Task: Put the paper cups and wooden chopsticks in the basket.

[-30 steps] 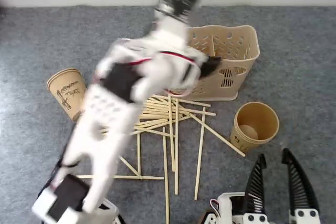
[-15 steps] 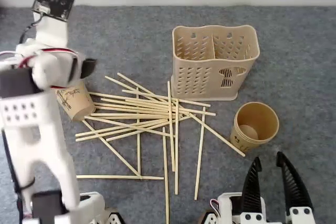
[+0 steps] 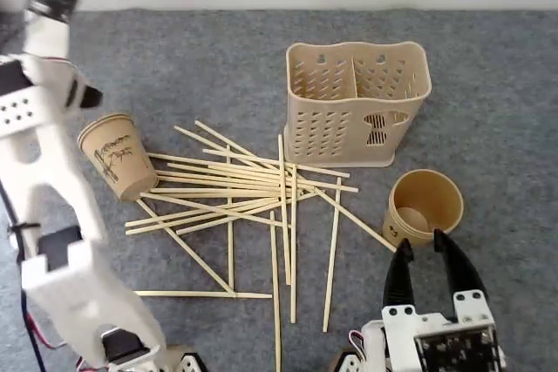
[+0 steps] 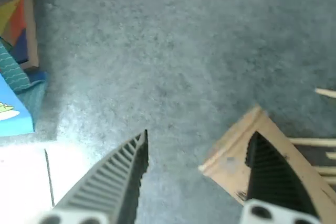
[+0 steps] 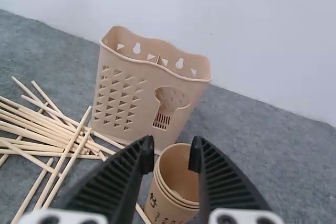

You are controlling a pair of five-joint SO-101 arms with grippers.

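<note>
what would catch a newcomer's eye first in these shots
A loose pile of chopsticks sprawls across the middle of the grey mat, just in front of the upright two-compartment basket. The left cup sits at the pile's left end. The right cup stands at its right, just beyond the open right pincer.

We see a beige slotted basket (image 3: 357, 102) standing upright, chopsticks (image 3: 253, 193) scattered flat before it, a printed cup (image 3: 118, 154) at their left, and stacked cups (image 3: 425, 208) upright at their right.
</note>
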